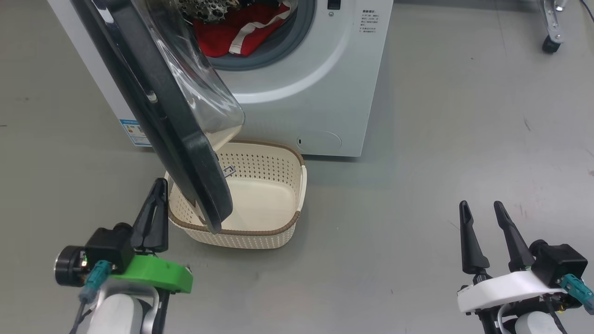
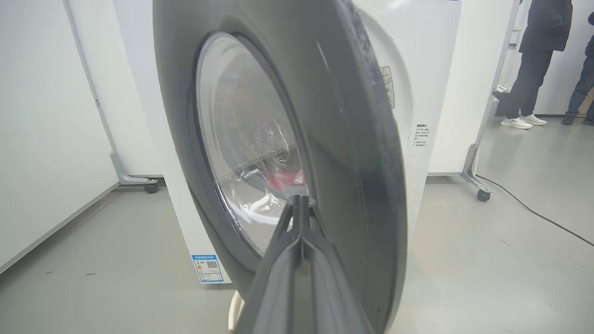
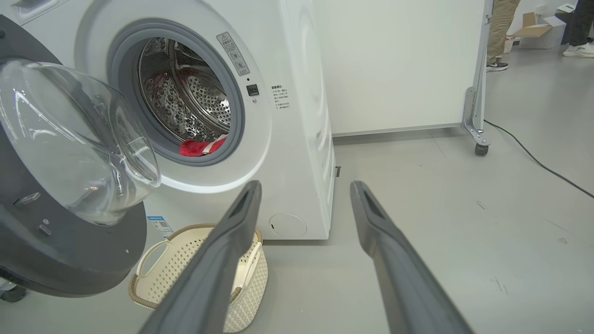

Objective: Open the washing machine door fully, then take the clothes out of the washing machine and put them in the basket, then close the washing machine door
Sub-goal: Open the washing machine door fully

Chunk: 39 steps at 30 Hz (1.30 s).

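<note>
Door point(image 1: 185, 139) partly open across upper left, overhanging basket point(image 1: 283, 232) at centre. Clothes point(image 1: 232, 35) in drum, top centre. Left end effector point(image 1: 161, 185) pinched shut, empty, lower left, just beside door rim. Right end effector point(image 1: 480, 206) spread wide, lower right. Risk: skidding off glossy rim while pushing, or door clipping basket.

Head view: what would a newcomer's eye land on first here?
The washing machine door, swung partly open, hangs over the basket. Red clothes lie in the drum at the top. The left gripper is shut beside the door's outer face; the right gripper stands open, lower right.
</note>
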Motion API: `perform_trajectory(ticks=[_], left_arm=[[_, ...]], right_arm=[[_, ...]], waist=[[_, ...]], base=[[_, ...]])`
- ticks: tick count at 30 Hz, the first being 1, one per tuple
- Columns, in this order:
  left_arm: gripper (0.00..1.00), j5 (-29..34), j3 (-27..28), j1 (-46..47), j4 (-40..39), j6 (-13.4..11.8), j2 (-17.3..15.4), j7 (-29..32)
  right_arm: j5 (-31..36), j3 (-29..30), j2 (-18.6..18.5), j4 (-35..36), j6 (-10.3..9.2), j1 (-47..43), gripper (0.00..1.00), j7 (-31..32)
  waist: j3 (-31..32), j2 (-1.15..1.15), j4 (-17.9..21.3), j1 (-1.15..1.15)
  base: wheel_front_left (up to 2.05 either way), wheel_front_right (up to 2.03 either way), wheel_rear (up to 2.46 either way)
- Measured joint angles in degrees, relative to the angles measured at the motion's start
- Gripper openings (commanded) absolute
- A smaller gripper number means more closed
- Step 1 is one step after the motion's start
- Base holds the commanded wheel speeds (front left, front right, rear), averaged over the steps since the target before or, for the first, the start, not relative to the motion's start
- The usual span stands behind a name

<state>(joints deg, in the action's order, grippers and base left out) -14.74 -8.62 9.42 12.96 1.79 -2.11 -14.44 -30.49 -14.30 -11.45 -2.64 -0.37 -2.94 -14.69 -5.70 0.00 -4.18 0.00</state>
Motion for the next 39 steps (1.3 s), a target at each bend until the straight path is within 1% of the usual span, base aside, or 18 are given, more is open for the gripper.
perform_trajectory(ticks=[1,6,8,12,16,21,31,35,39], left_arm=[[0.0,-0.2,0.4,0.1,-0.7,0.0,0.0,0.0],[0.0,-0.6,2.0,2.7,-4.4,0.2,0.0,0.0],[0.0,-1.0,2.8,4.0,-6.0,0.5,0.1,0.0],[0.0,-1.0,4.0,6.5,-9.2,0.9,0.1,-0.3],[0.0,0.2,4.0,9.5,-12.6,1.6,0.1,-0.3],[0.0,0.2,4.0,12.8,-16.0,2.1,0.2,-0.3],[0.0,0.4,0.0,15.2,-17.1,3.4,0.2,-0.3],[0.0,0.4,-3.2,15.2,-15.4,3.8,0.2,-0.2],[0.0,0.4,-6.2,14.9,-13.4,4.2,0.2,1.1]], right_arm=[[0.1,0.1,0.1,-0.1,0.29,0.0,1.0,0.0],[0.9,0.4,0.4,-0.5,0.32,0.0,1.0,0.0],[1.0,0.5,0.6,-0.6,0.83,0.0,1.0,0.0],[1.3,0.5,1.0,-0.9,0.91,0.0,1.0,0.0],[1.4,0.7,1.3,-1.1,1.43,0.0,1.0,0.0],[1.5,1.0,2.0,-1.4,1.51,0.0,1.0,0.0],[2.0,1.3,3.0,-1.8,2.36,0.0,1.0,0.0],[2.1,1.9,3.5,-1.9,2.7,0.0,1.0,0.0],[2.2,2.4,4.1,-2.3,2.77,0.0,1.0,0.0]], waist=[[0.1,0.0,0.0,0.0],[0.5,0.0,-0.1,0.0],[0.7,0.0,-0.1,0.0],[1.0,0.0,-0.1,0.0],[1.1,0.0,0.0,0.0],[1.1,0.0,0.0,0.0],[0.9,0.0,0.7,0.0],[0.7,0.0,1.1,0.0],[0.7,0.0,1.4,0.0]], base=[[0.0,0.0,0.0],[0.0,0.0,0.0],[0.0,0.0,0.0],[0.0,0.0,0.0],[0.0,0.0,0.0],[0.0,0.0,0.0],[0.0,0.0,0.0],[0.0,0.0,0.0],[0.0,0.0,0.0]])
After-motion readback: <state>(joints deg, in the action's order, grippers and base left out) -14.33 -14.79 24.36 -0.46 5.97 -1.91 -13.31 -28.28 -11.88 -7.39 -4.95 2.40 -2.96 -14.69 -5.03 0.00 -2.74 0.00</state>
